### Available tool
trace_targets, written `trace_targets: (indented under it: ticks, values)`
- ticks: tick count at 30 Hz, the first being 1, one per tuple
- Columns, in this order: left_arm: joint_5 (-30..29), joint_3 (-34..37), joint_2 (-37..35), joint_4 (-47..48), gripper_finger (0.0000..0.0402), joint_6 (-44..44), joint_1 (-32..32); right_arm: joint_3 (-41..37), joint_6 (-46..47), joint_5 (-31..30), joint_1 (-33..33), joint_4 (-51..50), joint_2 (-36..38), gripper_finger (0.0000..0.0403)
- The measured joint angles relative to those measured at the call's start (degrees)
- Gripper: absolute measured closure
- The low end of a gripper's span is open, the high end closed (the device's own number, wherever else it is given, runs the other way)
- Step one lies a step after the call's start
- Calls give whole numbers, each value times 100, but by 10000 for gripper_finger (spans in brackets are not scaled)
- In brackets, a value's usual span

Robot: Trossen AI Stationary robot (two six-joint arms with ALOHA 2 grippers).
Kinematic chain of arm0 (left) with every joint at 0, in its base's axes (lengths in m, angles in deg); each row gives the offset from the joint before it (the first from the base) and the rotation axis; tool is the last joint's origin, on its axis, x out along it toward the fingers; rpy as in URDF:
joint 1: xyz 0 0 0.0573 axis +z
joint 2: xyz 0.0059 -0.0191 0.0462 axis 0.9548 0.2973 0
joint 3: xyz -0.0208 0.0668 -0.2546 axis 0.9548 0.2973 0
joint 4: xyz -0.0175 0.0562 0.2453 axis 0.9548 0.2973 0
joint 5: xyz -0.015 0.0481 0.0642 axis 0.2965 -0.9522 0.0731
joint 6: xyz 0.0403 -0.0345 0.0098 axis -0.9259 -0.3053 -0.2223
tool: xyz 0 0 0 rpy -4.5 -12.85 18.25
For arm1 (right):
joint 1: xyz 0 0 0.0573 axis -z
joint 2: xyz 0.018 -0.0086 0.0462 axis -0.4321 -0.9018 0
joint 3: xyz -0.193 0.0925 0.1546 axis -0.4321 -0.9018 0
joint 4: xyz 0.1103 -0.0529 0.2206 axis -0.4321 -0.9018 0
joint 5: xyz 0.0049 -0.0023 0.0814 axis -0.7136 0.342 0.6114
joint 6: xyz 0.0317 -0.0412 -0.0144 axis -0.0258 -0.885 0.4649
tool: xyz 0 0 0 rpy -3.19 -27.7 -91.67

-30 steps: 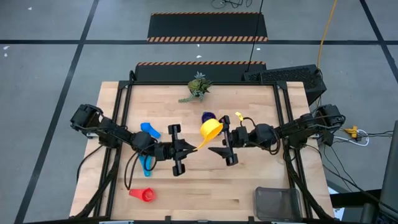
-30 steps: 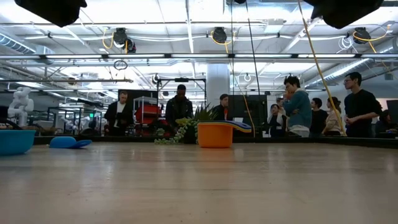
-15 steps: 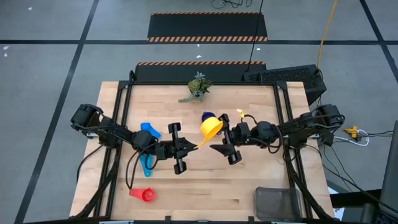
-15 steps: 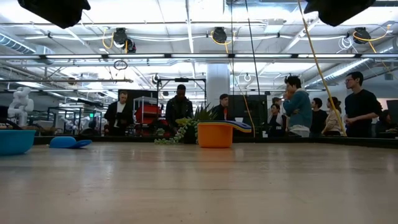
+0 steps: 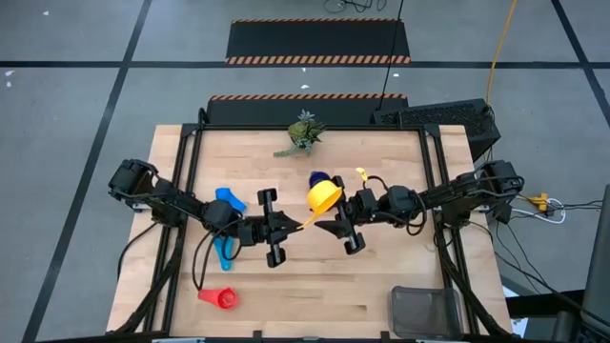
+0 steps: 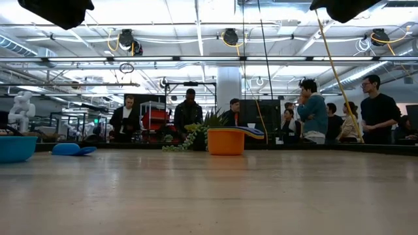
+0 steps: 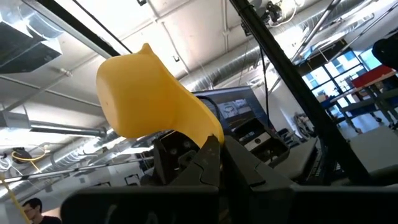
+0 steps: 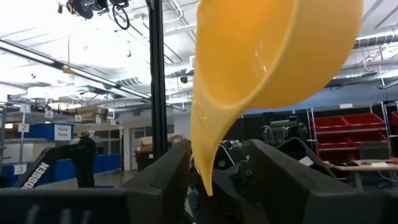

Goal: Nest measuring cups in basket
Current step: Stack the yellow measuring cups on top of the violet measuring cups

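A yellow measuring cup hangs in the air over the table's middle, with my left gripper shut on it. My right gripper faces it from the table's right, open. Its two fingers stand on either side of the cup's handle with a gap showing beside it. An orange cup with a dark blue cup on it stands behind the yellow one. Light blue cups lie at the left, and a red cup lies near the front. The basket sits at the near right corner. My left gripper pinches the free end of the yellow cup's handle between its two fingers. It comes from the table's left, slanting upward, with the fingers along the handle. The cup is lifted clear of the table, and its bowl stands up and beyond the fingertips.
A green plant sprig lies at the far edge. Black frame posts run along the table's left and right sides. In the low view people stand in the room beyond the table. Bare wood shows between the red cup and the basket.
My right gripper has edged toward the table's left, closer around the yellow cup's handle, and has rolled a little. The left gripper and the cup have kept still.
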Motion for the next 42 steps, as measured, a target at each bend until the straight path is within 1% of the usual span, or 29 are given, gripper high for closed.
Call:
trace_targets:
  ticks: [3,9,10,12,15,17,22,25,28,31,34,38,42]
  values:
    - [0,0,0,21,401,37,45,0,0,-1,0,-16,0,291]
    - [0,0,0,150,401,239,156,0,-47,26,1,-30,-2,383]
    - [2,0,0,182,400,257,168,0,-67,31,0,-33,-2,392]
    - [31,0,0,255,392,319,193,0,-86,28,-2,-60,-2,394]
    - [-47,0,0,399,367,382,232,0,-45,-9,9,-138,-2,397]
    - [-283,0,5,523,342,399,223,0,-17,-33,13,-252,-2,400]
    - [-1158,0,-32,706,269,484,-7,-2,118,-33,13,-685,95,402]
    - [-1480,0,-307,1159,231,476,-140,-2,189,-29,13,-1226,301,402]
    - [-1692,0,-817,2088,207,777,-224,-2,302,-31,13,-1835,551,402]
    - [-1722,0,-1357,3098,199,1208,-285,-2,325,-33,13,-2388,837,402]
    - [-1741,0,-1798,3930,202,1492,-368,-3,455,-28,13,-2978,1105,402]
    - [-1809,0,-2121,4560,215,1584,-527,-4,656,-22,13,-3836,1381,402]
    - [-1940,0,-2133,4672,227,1391,-668,-4,934,0,2,-4611,1473,403]
